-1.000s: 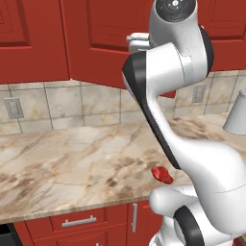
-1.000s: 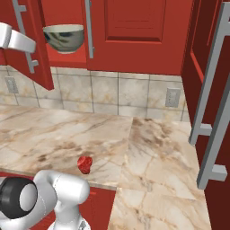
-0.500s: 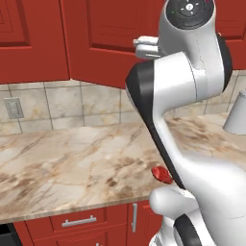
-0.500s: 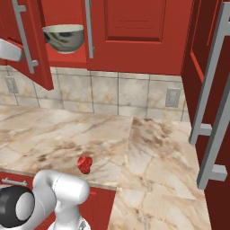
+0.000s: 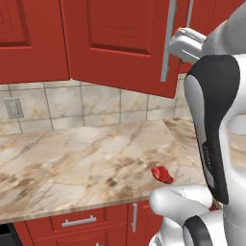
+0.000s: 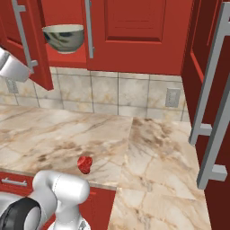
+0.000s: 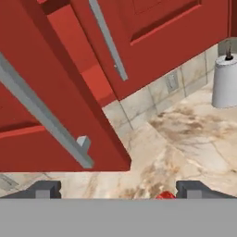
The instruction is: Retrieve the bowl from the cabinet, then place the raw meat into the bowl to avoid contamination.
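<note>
Marble counter (image 5: 72, 158) w/ tiled backsplash (image 6: 117, 94), wall outlet (image 5: 13, 108); grey-white paper towel roll (image 7: 225, 83) on counter; red drawer (image 5: 79, 222) below.

One bowl (image 6: 63, 37) sits on the shelf of the cabinet (image 6: 130, 33). One lump of raw meat (image 6: 84, 164) lies on the counter (image 6: 148, 148) below the cabinet. Two wall outlets (image 6: 172, 97) are set in the tiles under the cabinet. One grey-white paper towel roll (image 7: 225, 82) stands on the counter.

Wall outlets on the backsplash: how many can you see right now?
2. One outlet sits at the left end of the tiled backsplash; another outlet is on the tiles at the right, beside the open cabinet door. Doors may hide more.
</note>
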{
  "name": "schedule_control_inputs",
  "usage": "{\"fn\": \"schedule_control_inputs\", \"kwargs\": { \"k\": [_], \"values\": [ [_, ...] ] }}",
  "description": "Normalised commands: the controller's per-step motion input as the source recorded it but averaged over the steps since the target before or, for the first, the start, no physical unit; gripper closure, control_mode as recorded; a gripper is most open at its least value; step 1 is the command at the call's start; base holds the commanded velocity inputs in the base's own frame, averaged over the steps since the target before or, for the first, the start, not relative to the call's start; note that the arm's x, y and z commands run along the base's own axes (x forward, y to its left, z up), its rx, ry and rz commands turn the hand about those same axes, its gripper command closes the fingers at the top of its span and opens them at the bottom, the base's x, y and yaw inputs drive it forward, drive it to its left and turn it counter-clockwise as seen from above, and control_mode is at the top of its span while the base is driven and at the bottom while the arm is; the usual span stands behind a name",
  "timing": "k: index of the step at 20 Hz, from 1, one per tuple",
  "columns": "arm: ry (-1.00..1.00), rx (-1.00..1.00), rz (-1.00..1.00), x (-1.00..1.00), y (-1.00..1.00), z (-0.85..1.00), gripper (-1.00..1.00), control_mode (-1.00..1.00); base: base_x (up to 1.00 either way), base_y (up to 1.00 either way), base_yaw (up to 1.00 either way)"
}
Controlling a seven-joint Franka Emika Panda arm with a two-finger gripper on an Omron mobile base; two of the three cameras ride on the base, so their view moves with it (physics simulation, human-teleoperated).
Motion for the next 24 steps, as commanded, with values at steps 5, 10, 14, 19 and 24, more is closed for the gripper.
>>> {"fn": "schedule_control_inputs", "kwargs": {
  "k": [5,10,14,19,24],
  "values": [
    [-0.01,0.37,0.05,0.00,-0.54,0.00,-1.00,-1.00,0.00,0.00,0.00],
    [0.01,0.37,0.01,0.34,-0.59,0.00,-1.00,-1.00,0.00,0.00,0.00],
    [0.05,0.32,0.00,0.54,-0.53,-0.10,-1.00,-1.00,0.00,0.00,0.00],
    [0.02,0.18,0.04,0.36,-0.08,-0.15,-1.00,-1.00,0.00,0.00,0.00],
    [0.05,0.10,0.10,0.48,0.05,-0.16,-1.00,-1.00,0.00,0.00,0.00]
  ]
}}
